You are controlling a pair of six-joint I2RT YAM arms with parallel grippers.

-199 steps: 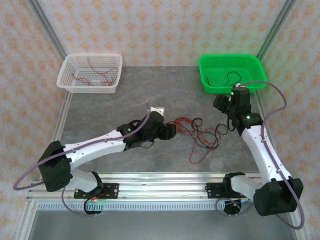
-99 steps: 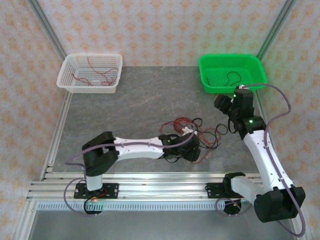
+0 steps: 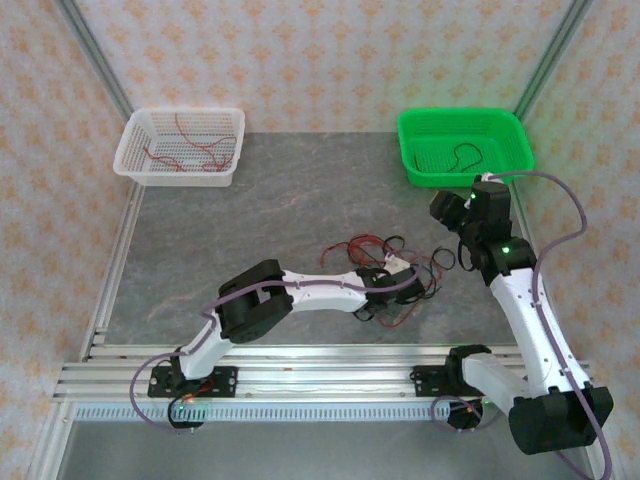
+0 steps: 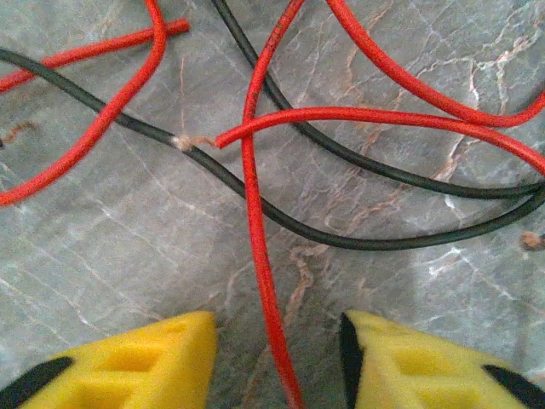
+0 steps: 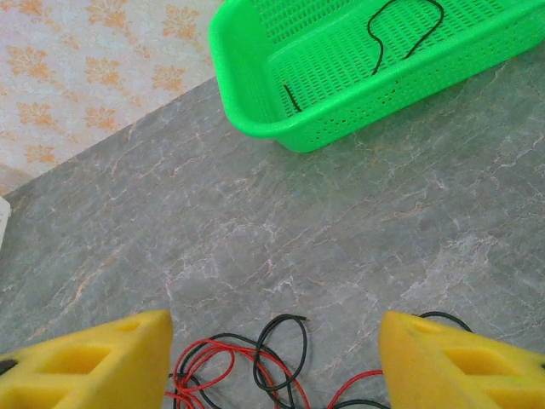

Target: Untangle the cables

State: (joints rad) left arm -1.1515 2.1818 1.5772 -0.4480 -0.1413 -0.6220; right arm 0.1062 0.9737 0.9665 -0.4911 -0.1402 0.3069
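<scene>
Left end effector (image 3: 388, 303), top view: low on the near edge of the cables (image 3: 395, 262), a red-and-black snarl on the counter (image 3: 280, 200), right of centre. Its finger gap can't be read from up here. Right end effector (image 3: 446, 210) sits just right of the snarl, near the green basket (image 3: 412, 150), which holds one black wire (image 3: 457, 155). White basket (image 3: 180, 178), far left, holds red wires (image 3: 195, 150). Left wrist view gives the detail the top view is too coarse for: left end effector (image 4: 277, 358) fingers apart, one red strand (image 4: 255, 247) running through the gap, clear of both pads, not clamped. Ahead, black strands (image 4: 289, 226) cross red loops flat on the counter (image 4: 102, 247), with a red wire's pale frayed end lying across one black strand. Right wrist view: right end effector (image 5: 274, 341) wide apart, nothing gripped, held above the counter (image 5: 358, 221). Far edge of the cables (image 5: 255, 358) lies low between the fingertips. Green basket (image 5: 341, 128) is beyond, and the black wire (image 5: 371, 34) inside reads clearer here than from the top.
</scene>
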